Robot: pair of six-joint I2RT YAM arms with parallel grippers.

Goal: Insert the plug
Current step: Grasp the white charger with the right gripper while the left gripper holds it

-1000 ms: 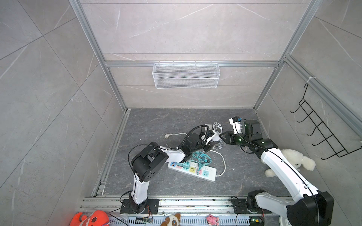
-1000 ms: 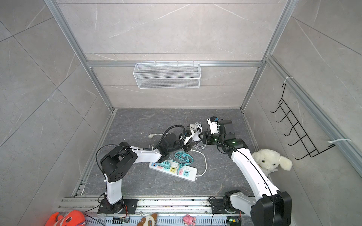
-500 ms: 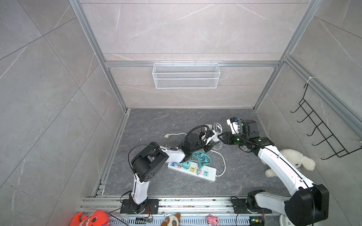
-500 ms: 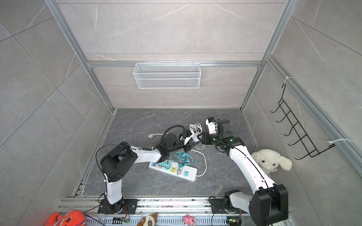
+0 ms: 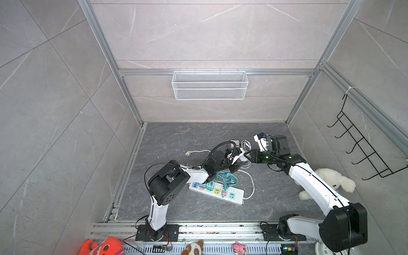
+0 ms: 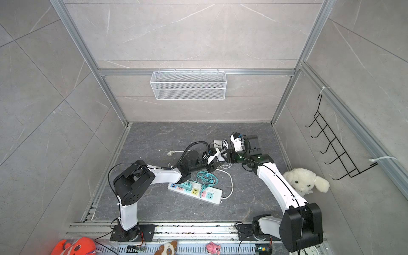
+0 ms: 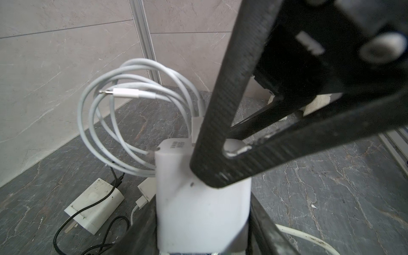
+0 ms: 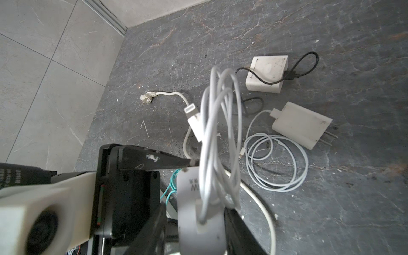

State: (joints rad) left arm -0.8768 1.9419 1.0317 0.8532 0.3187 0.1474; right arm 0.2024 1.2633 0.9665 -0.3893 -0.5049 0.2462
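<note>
We see the white plug (image 7: 203, 205) held off the surface (image 5: 176, 141), mid-scene, just far of the power strip (image 5: 217, 192). Left hand (image 5: 234, 162) clamps it, right hand's fingers are still part open around it, and the coiled white cable (image 7: 106, 114) sticks out from it.

- Pale grey tiled walls (image 5: 209, 33) on far, left and right sides
- Dark marbled floor (image 5: 176, 136)
- White wire basket (image 5: 209, 85) on far wall
- Black hook rack (image 5: 365, 141) on right wall
</note>
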